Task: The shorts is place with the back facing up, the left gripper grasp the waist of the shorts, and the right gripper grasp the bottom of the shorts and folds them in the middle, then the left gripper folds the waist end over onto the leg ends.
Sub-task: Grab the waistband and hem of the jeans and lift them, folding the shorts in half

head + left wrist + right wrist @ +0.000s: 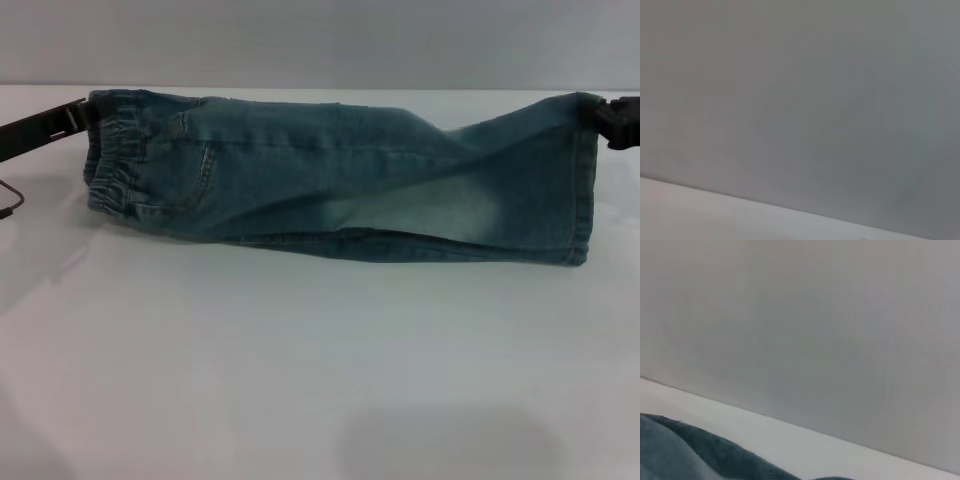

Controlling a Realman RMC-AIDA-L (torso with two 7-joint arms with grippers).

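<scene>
In the head view the shorts (pixel 330 175) are doubled lengthwise and stretched sideways between both arms, their upper edge raised and their lower edge near the white table (pixel 300 380). The ruched waist (pixel 115 150) is at the left, and my left gripper (pixel 82 112) is shut on its top corner. The leg ends (pixel 583 180) hang at the right, with my right gripper (pixel 603 118) shut on their top corner. A pocket seam shows near the waist. The right wrist view catches a bit of the shorts' denim (pixel 690 452). The left wrist view shows only wall and table.
A grey wall (pixel 320 40) rises behind the table's far edge. A thin dark cable (pixel 12 200) loops at the far left below my left arm. A faint shadow lies on the table near its front.
</scene>
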